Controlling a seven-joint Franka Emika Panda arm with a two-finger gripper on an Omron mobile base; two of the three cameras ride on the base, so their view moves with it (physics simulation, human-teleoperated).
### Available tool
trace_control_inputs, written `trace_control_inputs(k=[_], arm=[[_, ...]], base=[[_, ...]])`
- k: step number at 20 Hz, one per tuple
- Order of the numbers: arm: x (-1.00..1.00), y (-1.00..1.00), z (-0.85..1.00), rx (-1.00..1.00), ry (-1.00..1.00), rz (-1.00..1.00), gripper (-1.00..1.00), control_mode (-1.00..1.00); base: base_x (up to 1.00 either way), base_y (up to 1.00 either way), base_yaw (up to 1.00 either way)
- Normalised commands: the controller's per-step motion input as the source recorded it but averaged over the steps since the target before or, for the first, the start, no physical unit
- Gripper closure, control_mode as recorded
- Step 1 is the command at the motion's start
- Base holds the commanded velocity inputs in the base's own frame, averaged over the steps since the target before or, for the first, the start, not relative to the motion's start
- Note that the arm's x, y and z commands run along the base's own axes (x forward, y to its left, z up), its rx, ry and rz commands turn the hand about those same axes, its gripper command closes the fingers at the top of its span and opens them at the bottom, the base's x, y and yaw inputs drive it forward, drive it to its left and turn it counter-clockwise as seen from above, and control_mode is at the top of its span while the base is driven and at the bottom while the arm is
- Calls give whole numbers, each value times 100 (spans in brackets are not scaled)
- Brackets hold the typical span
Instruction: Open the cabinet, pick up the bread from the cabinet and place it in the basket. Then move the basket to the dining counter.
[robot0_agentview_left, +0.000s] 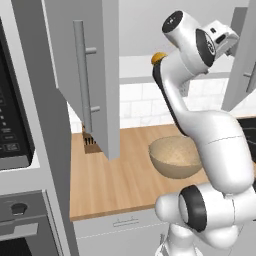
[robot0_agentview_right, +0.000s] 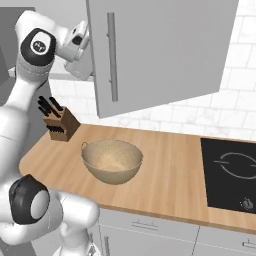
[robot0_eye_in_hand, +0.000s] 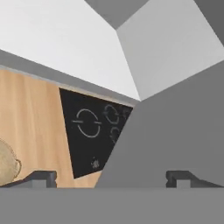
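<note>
Both doors of the wall cabinet (robot0_agentview_left: 95, 75) stand open; the pincer (robot0_eye_in_hand: 111, 177), jaws spread wide and holding nothing, is raised near the cabinet opening. The bread (robot0_agentview_left: 158, 58), apparently a golden bun half hidden behind the arm, rests on the cabinet shelf. The woven basket (robot0_agentview_right: 112, 161) sits on the worktop (robot0_agentview_right: 170, 175) below. Risk: reaching in, the wrist may strike a door edge or nudge the bun deeper.
</note>
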Motion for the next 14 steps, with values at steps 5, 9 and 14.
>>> trace_control_inputs(k=[5,9,14], arm=[[-85,-84,0,0,-10,-16,-100,-100],[-87,-83,0,9,-13,-17,-100,-100],[-16,-98,0,15,-9,-20,-100,-100]], base=[[0,0,0],[0,0,0],[0,0,0]])
